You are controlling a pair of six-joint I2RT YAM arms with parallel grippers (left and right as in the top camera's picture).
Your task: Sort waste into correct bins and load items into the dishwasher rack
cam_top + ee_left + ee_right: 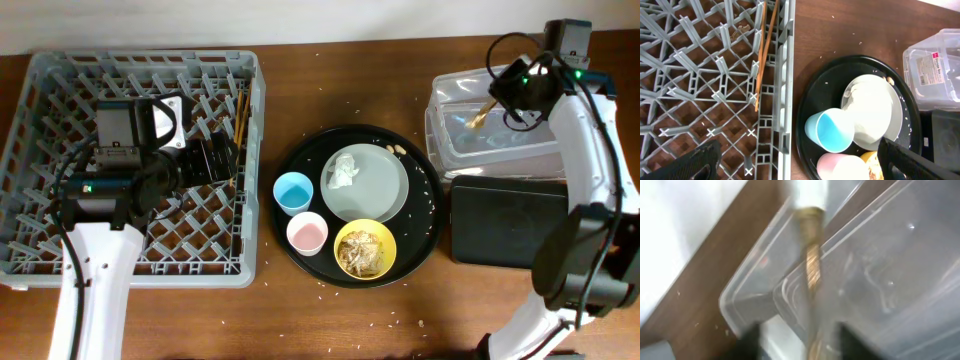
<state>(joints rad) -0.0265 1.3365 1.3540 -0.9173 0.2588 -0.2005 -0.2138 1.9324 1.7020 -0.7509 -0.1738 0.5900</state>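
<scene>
The gold-brown wrapper (480,112) hangs at my right gripper (503,97) above the clear tub (495,150). In the right wrist view the blurred wrapper (812,270) lies between the spread fingers (802,342) and touches neither, over the tub (880,280). My left gripper (215,160) is open and empty above the right side of the dishwasher rack (252,150). The grey-green plate (385,190) holds the white tissue (343,170). The light-blue cup (292,191), the pink cup (307,233) and the yellow bowl (364,248) with brown scraps stand beside it.
All dishes sit on a large round black tray (430,225). The shallow black rectangular tray (505,220) lies in front of the tub. Brown chopsticks (240,118) lie in the rack near its right wall. Rice grains are scattered on the table.
</scene>
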